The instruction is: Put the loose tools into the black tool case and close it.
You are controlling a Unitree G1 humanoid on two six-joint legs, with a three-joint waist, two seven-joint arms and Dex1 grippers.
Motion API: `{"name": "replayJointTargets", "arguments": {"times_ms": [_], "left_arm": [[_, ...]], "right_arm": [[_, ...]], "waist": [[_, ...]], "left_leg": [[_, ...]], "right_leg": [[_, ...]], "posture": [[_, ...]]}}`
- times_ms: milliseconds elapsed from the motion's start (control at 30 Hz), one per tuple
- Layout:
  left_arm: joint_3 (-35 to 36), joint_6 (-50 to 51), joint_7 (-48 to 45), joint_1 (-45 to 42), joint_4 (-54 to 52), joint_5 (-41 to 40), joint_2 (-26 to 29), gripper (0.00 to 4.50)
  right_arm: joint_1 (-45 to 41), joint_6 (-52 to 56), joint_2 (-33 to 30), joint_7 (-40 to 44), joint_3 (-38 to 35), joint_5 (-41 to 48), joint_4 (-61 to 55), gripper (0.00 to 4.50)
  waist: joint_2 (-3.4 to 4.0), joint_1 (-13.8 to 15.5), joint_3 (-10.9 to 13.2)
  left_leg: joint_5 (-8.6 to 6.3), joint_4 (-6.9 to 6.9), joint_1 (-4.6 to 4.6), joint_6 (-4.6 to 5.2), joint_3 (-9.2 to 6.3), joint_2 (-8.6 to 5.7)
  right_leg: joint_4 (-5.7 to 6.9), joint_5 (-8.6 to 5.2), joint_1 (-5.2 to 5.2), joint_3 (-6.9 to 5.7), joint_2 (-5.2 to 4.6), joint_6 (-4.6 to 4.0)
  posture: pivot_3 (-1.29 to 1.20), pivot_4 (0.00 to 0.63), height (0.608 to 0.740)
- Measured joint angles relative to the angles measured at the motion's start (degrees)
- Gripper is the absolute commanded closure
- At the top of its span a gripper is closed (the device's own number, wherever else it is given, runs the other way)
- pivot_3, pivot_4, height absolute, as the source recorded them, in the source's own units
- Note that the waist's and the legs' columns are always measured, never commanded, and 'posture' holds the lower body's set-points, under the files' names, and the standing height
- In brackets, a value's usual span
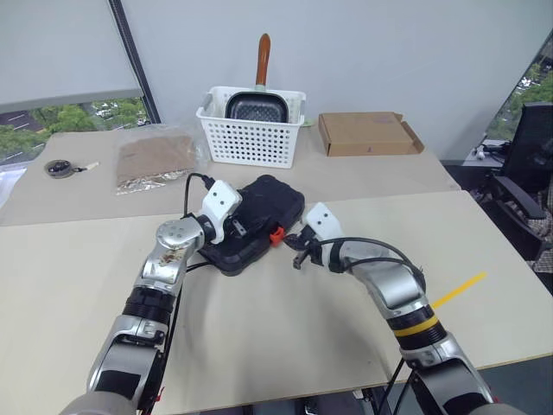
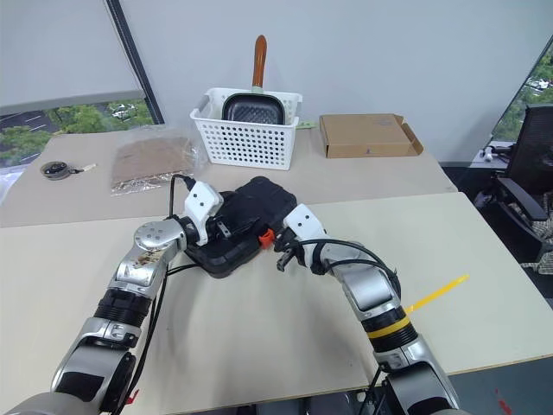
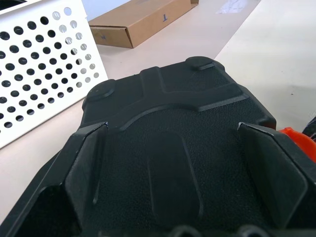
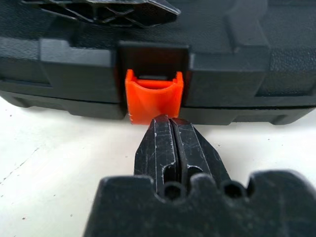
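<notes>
The black tool case [image 1: 270,204] lies with its lid down on the near table, its orange latch [image 4: 153,97] on the side facing me. My left gripper [image 3: 173,127] is open, its two fingers spread over the textured lid at the case's middle. My right gripper [image 4: 167,121] is shut, with nothing between its fingers. Its tips are right at the lower edge of the orange latch [image 1: 276,233]; I cannot tell if they touch it. The loose tools are out of view.
A white perforated basket [image 1: 251,131] holding a dark pan stands behind the case. A cardboard box [image 1: 368,134] lies to the basket's right, and a clear bag of brown material [image 1: 154,161] and a small round object [image 1: 60,169] to its left. A yellow strip [image 1: 458,290] lies at the right.
</notes>
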Motion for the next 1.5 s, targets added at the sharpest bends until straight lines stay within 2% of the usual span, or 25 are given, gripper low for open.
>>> {"name": "replayJointTargets", "arguments": {"times_ms": [567,733,867,967,1067,1167,1333,1400,1500], "left_arm": [[0.27,0.00,0.30,0.59,-0.10,0.00,-0.17,0.00],[0.66,-0.02,0.31,1.13,-0.54,-0.26,-0.23,0.00],[4.06,-0.72,-1.37,4.47,-4.53,-4.48,-0.42,0.00],[7.10,1.12,-2.34,7.08,-7.67,-8.35,0.09,0.00],[11.05,4.81,-4.05,12.35,-13.67,-13.54,3.00,0.00],[16.37,9.32,-5.36,19.93,-20.17,-17.90,7.41,0.00],[23.60,14.12,-3.86,34.82,-31.65,-22.71,9.49,0.00],[26.11,14.91,-2.96,42.07,-35.03,-23.41,9.64,0.00],[27.28,14.48,-1.01,48.03,-37.27,-23.05,8.35,0.00]], "right_arm": [[-2.48,0.01,3.17,0.38,-1.51,0.42,-0.02,4.47],[-2.39,0.00,2.57,0.68,-1.49,0.51,-0.58,4.47],[0.99,-3.62,0.16,3.47,-2.21,2.03,-4.73,4.47],[4.17,-8.36,-2.44,6.52,-4.53,3.84,-5.34,3.71],[8.69,-11.08,-5.85,11.01,-9.14,8.45,-7.09,2.70],[12.28,-14.18,-9.34,13.90,-13.97,10.91,-7.08,1.72],[16.89,-21.60,-11.84,17.67,-19.17,13.28,-5.09,0.04],[19.01,-24.86,-13.05,18.90,-21.77,14.09,-2.25,0.04],[20.48,-29.34,-13.67,20.24,-23.30,14.07,1.78,0.04]], "waist": [[0.07,-0.25,-0.04],[0.09,-0.28,-0.05],[0.11,-0.08,-0.04],[0.13,0.02,-0.01],[0.12,-0.16,0.02],[0.17,-0.10,0.11],[0.19,0.33,0.17],[0.22,0.68,0.19],[0.25,1.45,0.23]], "left_leg": [[0.02,-0.08,0.18,-0.05,0.01,0.13],[0.02,-0.09,0.15,-0.05,0.01,0.13],[0.01,-0.18,-0.06,-0.06,0.00,0.12],[-0.03,-0.15,-0.30,-0.01,0.02,0.09],[-0.19,-0.16,-0.39,0.08,0.02,0.10],[-0.37,-0.15,-0.43,0.15,0.06,0.08],[-0.57,-0.14,-0.41,0.20,0.04,0.04],[-0.62,-0.11,-0.38,0.27,0.05,-0.01],[-0.62,-0.06,-0.34,0.26,0.05,0.00]], "right_leg": [[0.06,0.00,0.00,0.01,0.09,0.00],[0.05,0.00,-0.03,0.02,0.08,0.00],[-0.08,-0.03,-0.13,-0.01,0.08,-0.04],[-0.32,-0.02,-0.18,-0.03,0.08,-0.04],[-0.60,-0.01,-0.17,-0.04,0.10,-0.04],[-0.70,-0.02,-0.16,-0.04,0.09,-0.02],[-0.82,-0.15,-0.11,-0.02,0.03,0.15],[-0.81,-0.18,-0.07,0.00,-0.03,0.17],[-0.78,-0.20,-0.07,0.00,-0.04,0.13]], "posture": [[0.00,0.150,0.700],[0.00,0.150,0.700],[0.00,0.150,0.700],[0.00,0.150,0.700],[0.00,0.150,0.700],[0.00,0.150,0.700],[0.00,0.150,0.700],[0.00,0.150,0.700],[0.00,0.150,0.700]]}}
